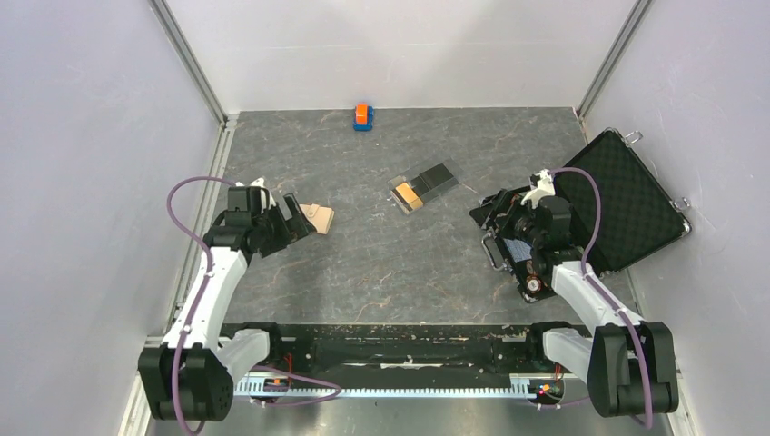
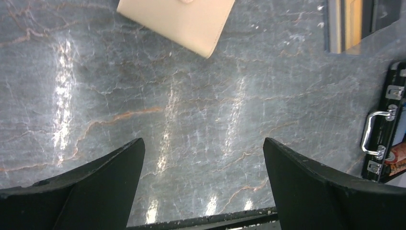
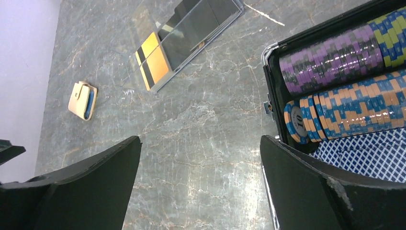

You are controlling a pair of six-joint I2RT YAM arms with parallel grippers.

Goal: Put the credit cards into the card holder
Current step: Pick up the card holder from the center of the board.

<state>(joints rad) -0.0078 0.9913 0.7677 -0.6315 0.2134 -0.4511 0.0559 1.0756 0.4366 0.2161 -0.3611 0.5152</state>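
Cards (image 1: 422, 186) lie mid-table, holder (image 1: 320, 218) apart on their left: approach step, no pick begun.
Left gripper (image 1: 300, 218) beside holder, right gripper (image 1: 484, 215) by case (image 1: 626, 200), both wide and empty (next, likely: pinch one thin card's edge).

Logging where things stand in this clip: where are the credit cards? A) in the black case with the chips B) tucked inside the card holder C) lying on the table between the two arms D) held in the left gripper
C: the credit cards lie on the table near its middle, well apart from the card holder, which lies off to the left.
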